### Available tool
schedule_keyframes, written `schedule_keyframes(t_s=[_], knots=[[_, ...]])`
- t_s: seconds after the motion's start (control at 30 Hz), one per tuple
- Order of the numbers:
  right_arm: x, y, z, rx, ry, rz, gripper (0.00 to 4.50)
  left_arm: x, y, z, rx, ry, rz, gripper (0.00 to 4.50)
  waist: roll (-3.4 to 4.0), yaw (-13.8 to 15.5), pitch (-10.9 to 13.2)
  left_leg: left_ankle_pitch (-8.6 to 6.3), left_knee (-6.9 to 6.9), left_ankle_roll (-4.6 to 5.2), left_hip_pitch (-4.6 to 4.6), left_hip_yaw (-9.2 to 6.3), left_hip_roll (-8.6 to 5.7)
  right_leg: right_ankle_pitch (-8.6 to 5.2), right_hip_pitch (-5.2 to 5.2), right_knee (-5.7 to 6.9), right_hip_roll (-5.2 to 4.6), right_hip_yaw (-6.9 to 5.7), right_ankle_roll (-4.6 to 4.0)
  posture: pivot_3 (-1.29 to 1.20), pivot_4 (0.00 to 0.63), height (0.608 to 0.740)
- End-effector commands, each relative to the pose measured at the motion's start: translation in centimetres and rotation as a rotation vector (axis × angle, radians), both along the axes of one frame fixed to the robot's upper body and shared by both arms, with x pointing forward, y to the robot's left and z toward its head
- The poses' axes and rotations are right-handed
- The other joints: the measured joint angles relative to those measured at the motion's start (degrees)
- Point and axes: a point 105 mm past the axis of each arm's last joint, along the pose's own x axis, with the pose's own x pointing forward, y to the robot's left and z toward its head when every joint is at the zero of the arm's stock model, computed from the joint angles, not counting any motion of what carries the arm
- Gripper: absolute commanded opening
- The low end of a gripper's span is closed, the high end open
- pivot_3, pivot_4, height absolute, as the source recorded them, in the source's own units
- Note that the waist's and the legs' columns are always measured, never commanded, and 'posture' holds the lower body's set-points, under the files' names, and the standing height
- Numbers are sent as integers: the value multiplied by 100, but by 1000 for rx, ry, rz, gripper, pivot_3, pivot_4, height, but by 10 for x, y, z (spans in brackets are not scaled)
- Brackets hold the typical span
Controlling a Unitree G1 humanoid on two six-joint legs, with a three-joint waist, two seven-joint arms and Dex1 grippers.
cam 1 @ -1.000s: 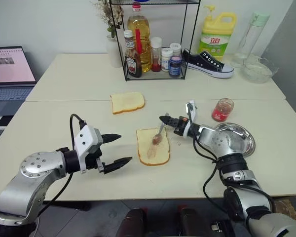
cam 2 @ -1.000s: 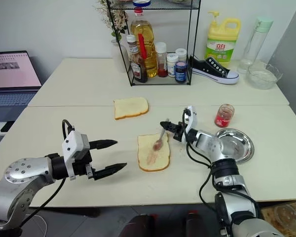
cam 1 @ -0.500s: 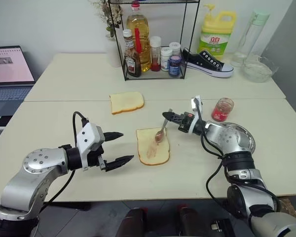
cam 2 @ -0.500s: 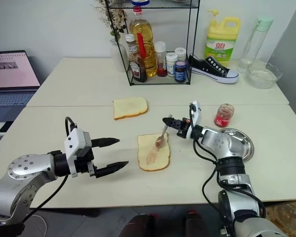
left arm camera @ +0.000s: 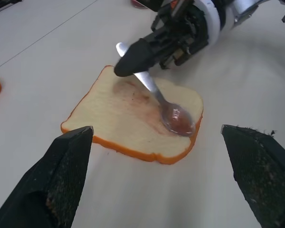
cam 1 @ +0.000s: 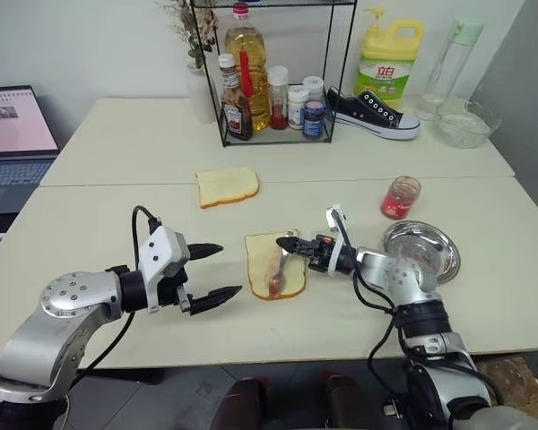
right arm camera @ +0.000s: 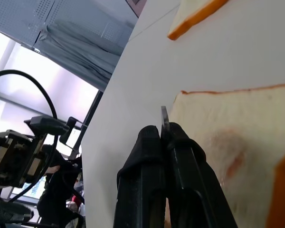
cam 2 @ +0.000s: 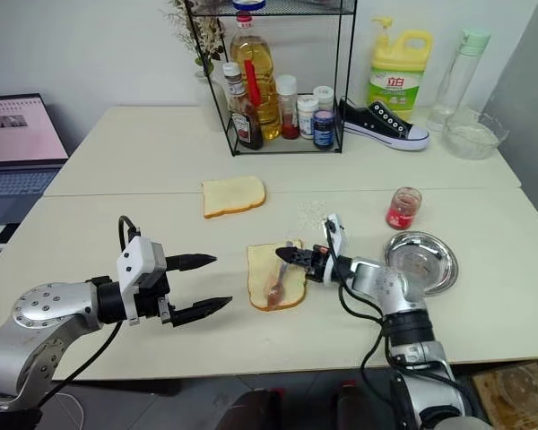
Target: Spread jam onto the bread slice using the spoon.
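We see the spoon [left arm camera: 168, 108] resting its bowl on the bread slice [cam 1: 275, 266].

Our right gripper [cam 1: 288, 244] pinches the spoon handle tight. There is a reddish jam smear [left arm camera: 137, 97] on the bread. The jam jar [cam 1: 401, 197] sits at two o'clock from it. Our left gripper [cam 1: 213, 270] waits at nine o'clock, fingers spread wide, holding nothing.

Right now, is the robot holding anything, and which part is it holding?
The right claw pinches the spoon near the top of its handle. The left claw is open and holds nothing.
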Motion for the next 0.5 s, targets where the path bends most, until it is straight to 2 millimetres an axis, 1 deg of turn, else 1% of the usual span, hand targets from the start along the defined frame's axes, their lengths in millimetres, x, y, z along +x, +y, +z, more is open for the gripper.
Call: schedule_keyframes(t_s=[0.03,0.17,0.27,0.37,0.43,0.5], knots=[[22,-9,20,17,-73,-74,15,-2,-2,12,7,-43,-20,4500,0,0,0,0,0,0,0,0,0,0,0,0,0,0,0,0,150,740],[31,-7,25,4,-106,-77,15,-1,-3,12,5,-44,-22,4500,0,3,0,0,0,0,-3,0,-1,0,0,-4,0,0,0,0,150,740],[44,-6,32,5,-132,-136,15,0,-5,13,-1,-49,-28,4500,0,-1,0,0,-2,0,-3,2,-1,0,-3,-3,-1,1,0,0,150,740],[51,-9,41,24,-151,-183,15,2,-6,13,-2,-51,-29,4500,0,-1,0,0,-2,0,-2,2,0,0,-4,0,-1,1,0,0,150,740],[49,-10,54,55,-165,-176,15,3,-6,14,-2,-51,-31,4500,0,4,0,0,-2,-1,-3,2,0,0,-4,0,-1,1,0,0,150,740],[41,-13,66,83,-180,-150,15,3,-6,14,-3,-51,-36,4500,0,8,1,0,-2,-1,-7,2,-1,0,-6,-3,-2,2,0,0,150,740]])
